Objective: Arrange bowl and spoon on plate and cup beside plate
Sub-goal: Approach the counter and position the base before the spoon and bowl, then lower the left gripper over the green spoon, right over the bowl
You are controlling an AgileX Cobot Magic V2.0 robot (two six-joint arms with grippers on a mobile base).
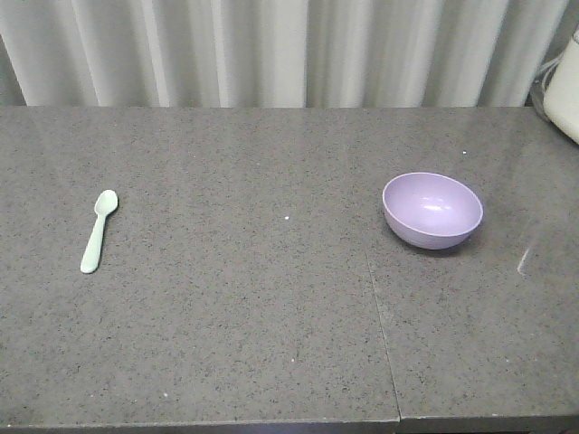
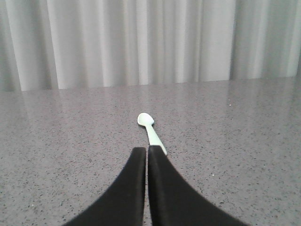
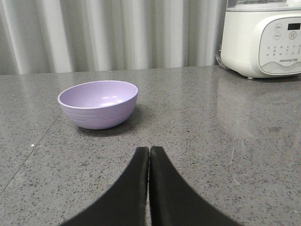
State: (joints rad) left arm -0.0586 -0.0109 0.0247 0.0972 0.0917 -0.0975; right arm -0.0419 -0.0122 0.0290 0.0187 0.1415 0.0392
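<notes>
Spoon (image 1: 99, 231) is lying flat toward the left edge of the grey speckled worktop (image 1: 271, 325), scoop pointing at the far edge and handle at the near edge. The bowl (image 1: 432, 210) is sitting upright toward the right edge, well apart from the spoon. The left gripper (image 2: 146, 149) is pointing along the spoon's handle, its black fingers (image 2: 136, 179) pressing together on nothing; in its wrist view their tips are covering the handle's end. The right gripper (image 3: 149, 149) is facing the worktop just right of the bowl, jaws likewise together and gripping nothing. A white appliance (image 3: 263, 40) is standing at the far right corner, before a pale curtain (image 1: 271, 50).
</notes>
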